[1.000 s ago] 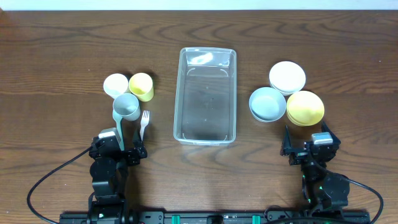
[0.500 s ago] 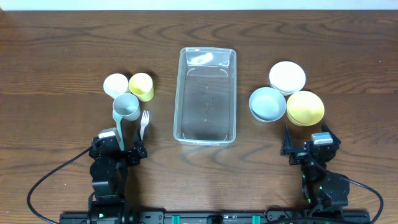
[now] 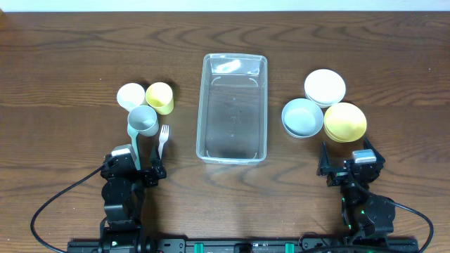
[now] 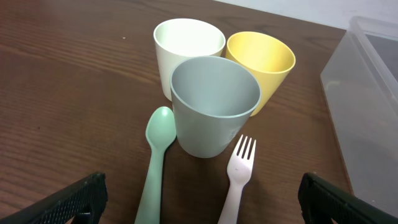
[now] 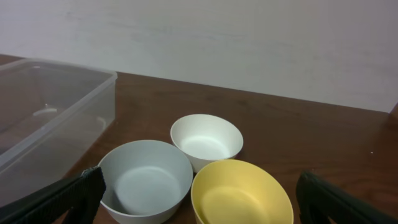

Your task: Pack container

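The clear rectangular container (image 3: 233,107) stands empty at the table's middle; its edge shows in the left wrist view (image 4: 373,93) and the right wrist view (image 5: 43,106). Left of it stand a white cup (image 3: 131,95), a yellow cup (image 3: 160,98) and a grey-blue cup (image 3: 143,121), with a green spoon (image 4: 154,163) and a white fork (image 4: 237,177) lying in front. Right of it sit a grey-blue bowl (image 3: 302,117), a white bowl (image 3: 325,86) and a yellow bowl (image 3: 345,121). My left gripper (image 3: 133,169) is open and empty above the handles of the spoon and fork. My right gripper (image 3: 349,169) is open and empty just short of the bowls.
The table is dark wood (image 3: 70,63). A pale wall (image 5: 249,43) rises behind the table's far edge in the right wrist view. Cables loop outward from both grippers and back toward the near edge.
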You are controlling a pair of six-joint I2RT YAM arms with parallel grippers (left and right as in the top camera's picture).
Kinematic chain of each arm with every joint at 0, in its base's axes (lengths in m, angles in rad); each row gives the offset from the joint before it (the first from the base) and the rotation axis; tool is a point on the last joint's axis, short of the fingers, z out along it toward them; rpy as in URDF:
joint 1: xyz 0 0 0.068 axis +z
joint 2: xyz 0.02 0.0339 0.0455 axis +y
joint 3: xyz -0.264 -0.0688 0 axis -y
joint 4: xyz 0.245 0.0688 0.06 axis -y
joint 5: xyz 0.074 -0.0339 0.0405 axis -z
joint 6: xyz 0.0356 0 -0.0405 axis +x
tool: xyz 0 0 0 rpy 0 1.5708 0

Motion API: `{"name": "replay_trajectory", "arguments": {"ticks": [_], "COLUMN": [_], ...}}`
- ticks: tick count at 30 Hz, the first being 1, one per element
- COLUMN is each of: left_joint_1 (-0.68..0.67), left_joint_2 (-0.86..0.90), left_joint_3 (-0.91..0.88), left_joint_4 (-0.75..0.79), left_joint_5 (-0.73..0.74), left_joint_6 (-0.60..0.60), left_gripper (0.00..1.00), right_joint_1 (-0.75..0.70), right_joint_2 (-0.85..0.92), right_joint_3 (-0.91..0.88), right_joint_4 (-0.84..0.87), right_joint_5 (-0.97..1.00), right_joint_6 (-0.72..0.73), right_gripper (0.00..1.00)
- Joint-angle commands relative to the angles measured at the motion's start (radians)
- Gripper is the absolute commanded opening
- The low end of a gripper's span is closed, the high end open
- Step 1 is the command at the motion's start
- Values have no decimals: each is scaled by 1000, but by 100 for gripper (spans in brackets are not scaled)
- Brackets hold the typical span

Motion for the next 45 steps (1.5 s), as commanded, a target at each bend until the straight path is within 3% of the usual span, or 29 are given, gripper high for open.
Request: {"name": "replay_trajectory", "arguments": {"ticks": [1, 8, 12, 17, 21, 25, 30, 35, 45], "left_joint_1": [3, 2, 2, 2, 2, 2, 2, 3, 2], "left_joint_2": [-3, -3, 8, 10, 10, 10, 32, 156, 468], "left_joint_3": [-25, -25, -24, -24, -19, 19, 160, 370, 769], "left_joint_4": [-26, -27, -8, 30, 31, 30, -24, -185, -446], "left_joint_5": [-12, -6, 26, 81, 175, 177, 176, 173, 181], "left_joint_6": [9, 4, -142, -225, -227, -222, -110, -57, -58], "left_gripper": [98, 98, 98, 98, 98, 98, 98, 98, 98], "right_joint_1": [-8, -8, -8, -8, -8, -8, -8, -8, -8], "right_joint_2": [-5, -5, -5, -5, -5, 13, 97, 255, 774], "right_joint_3": [-2, -2, -2, -2, -2, -2, 39, 192, 778], "right_joint_4": [-4, 0, 2, 0, 3, 3, -17, -144, -507], "right_joint_5": [7, -28, -39, -39, -87, -106, -214, -233, -229], "right_joint_6": [2, 156, 262, 365, 417, 412, 341, 257, 183], "right_gripper": [99, 99, 99, 99, 99, 99, 99, 99, 99]}}
